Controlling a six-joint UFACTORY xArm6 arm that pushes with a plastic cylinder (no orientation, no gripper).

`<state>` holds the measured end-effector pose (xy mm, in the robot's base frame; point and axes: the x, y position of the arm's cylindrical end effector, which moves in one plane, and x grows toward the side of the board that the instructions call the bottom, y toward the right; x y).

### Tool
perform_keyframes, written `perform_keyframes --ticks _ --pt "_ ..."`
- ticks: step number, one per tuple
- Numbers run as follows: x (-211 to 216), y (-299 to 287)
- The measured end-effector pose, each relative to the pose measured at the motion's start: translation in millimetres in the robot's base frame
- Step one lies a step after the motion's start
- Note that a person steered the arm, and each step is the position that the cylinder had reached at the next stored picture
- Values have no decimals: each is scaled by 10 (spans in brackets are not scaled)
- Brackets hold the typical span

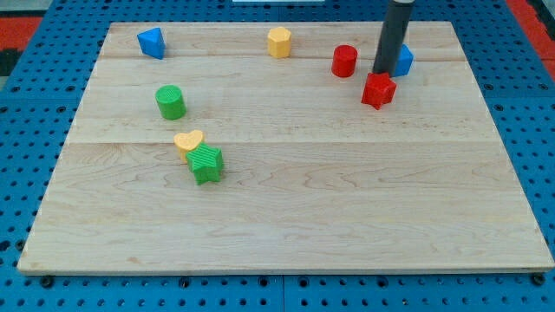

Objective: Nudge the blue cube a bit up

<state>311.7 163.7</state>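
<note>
Upper right of frame: blue plastic cube (405, 60) sits half hidden behind the dark rod, my tip (381, 73) touching its left, just above the red block (378, 90). No gripper fitted. Contact step; next, get below cube, push toward top.

no text, label, brand, number or sign can be read anywhere in the camera view. the pale wooden worktop (286, 208) carries only wood grain and seam lines, with no printing. the blue perforated surface around it shows only rows of holes. none of the small coloured plastic blocks bears a letter, a numeral or a mark on any face that shows. the straight dark rod is plain, with no writing on it.
</note>
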Motion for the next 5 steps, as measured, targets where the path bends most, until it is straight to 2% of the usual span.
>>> perform_keyframes --ticks 2,3,4,5 --pt "-291 246" --pt "-86 263" --pt "31 652" --pt "-114 698"
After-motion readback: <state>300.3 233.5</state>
